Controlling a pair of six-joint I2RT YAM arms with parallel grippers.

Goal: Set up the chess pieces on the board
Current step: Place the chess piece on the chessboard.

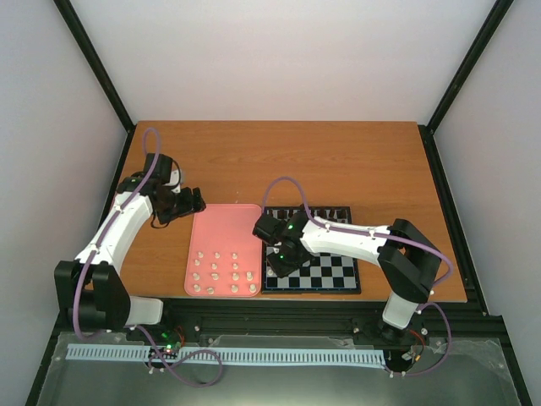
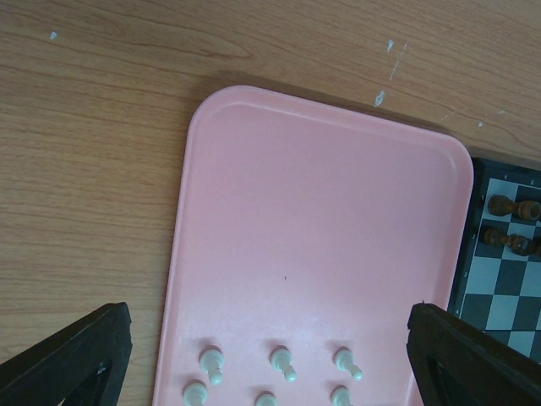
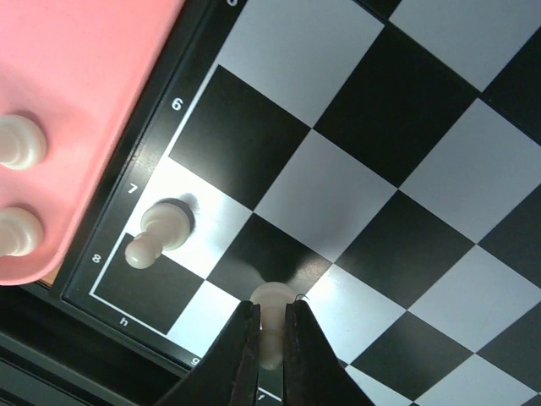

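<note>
Pinches tiny cream-white chess pawn (image 3: 270,296) in right gripper (image 3: 270,326), over black-and-white checkered board (image 3: 372,110), apparently ready for seating; holds left gripper (image 2: 266,326) spread above pink plastic tray (image 2: 313,220).

1. In the top view, we find bright, even overhead light; the table (image 1: 338,161) carries only soft shadows.
2. In the left wrist view, we find the pink tray (image 2: 321,211) sharp and evenly lit; the left fingers (image 2: 76,355) are dark and blurred.
3. In the right wrist view, we find the board (image 3: 363,110) crisp, with faint sheen on its black squares.
4. The right fingers (image 3: 241,364) and the chess piece (image 3: 270,298) between them are out of focus.
</note>
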